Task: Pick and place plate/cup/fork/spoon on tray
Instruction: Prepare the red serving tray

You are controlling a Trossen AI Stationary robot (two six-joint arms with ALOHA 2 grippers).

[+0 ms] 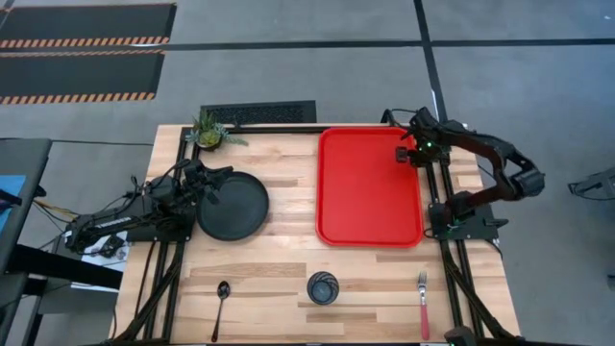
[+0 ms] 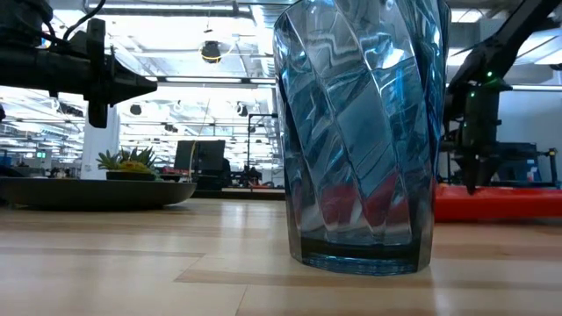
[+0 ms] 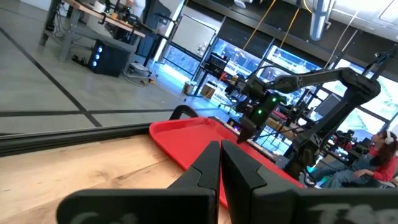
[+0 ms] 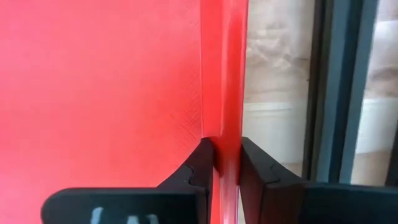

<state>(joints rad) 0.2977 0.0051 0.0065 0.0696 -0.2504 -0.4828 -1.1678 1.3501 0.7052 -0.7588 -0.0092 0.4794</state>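
Observation:
The red tray (image 1: 370, 187) lies on the right half of the table. My right gripper (image 1: 411, 154) is shut on the tray's right rim near the far corner. The black plate (image 1: 233, 206) rests flat to the left of the tray. My left gripper (image 1: 209, 183) is shut and empty; it hangs level above the plate's left rim (image 2: 53, 197) and points toward the tray. The cup (image 1: 323, 287) stands upright near the front edge. The spoon (image 1: 222, 298) lies to the cup's left and the fork (image 1: 423, 303) to its right. My right gripper pinches the tray's raised right rim (image 4: 227, 124) between its two fingers, one finger inside the tray and one outside. The fingers come from above, pointing down, and lie across the rim. The tray lies flat on the table.
A small potted plant (image 1: 209, 130) stands at the table's far left corner, just behind the plate. Bare wood lies between the plate and the tray and along the front between the utensils. Black frame rails run along both table sides.

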